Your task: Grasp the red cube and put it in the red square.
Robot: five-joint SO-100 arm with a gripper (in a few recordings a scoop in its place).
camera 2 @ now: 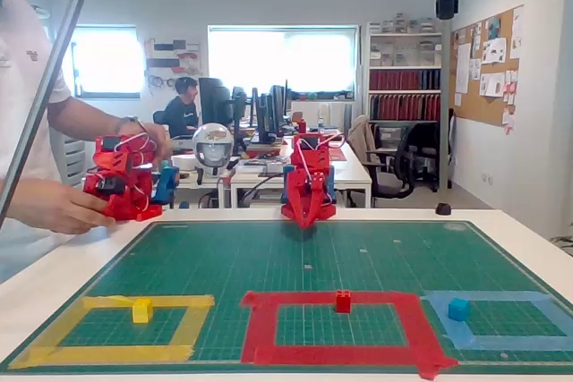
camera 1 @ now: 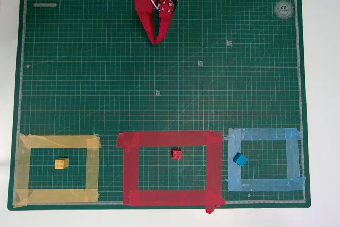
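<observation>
Green mat point(camera 1: 79, 78) on a white table. Red cube point(camera 1: 177, 154) sits inside red square point(camera 1: 170, 139), already in place. Gripper point(camera 1: 156, 40) at far mat edge, jaws closed, empty; cube lies well apart, toward near edge.

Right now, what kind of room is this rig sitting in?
Probably an office or lab workspace: desks with monitors behind the table, shelves of red binders, and a cork noticeboard on the right wall.

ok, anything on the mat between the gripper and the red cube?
No objects. In the overhead view, only bare green mat and the red square's top tape strip lie between the gripper and the red cube.
</observation>
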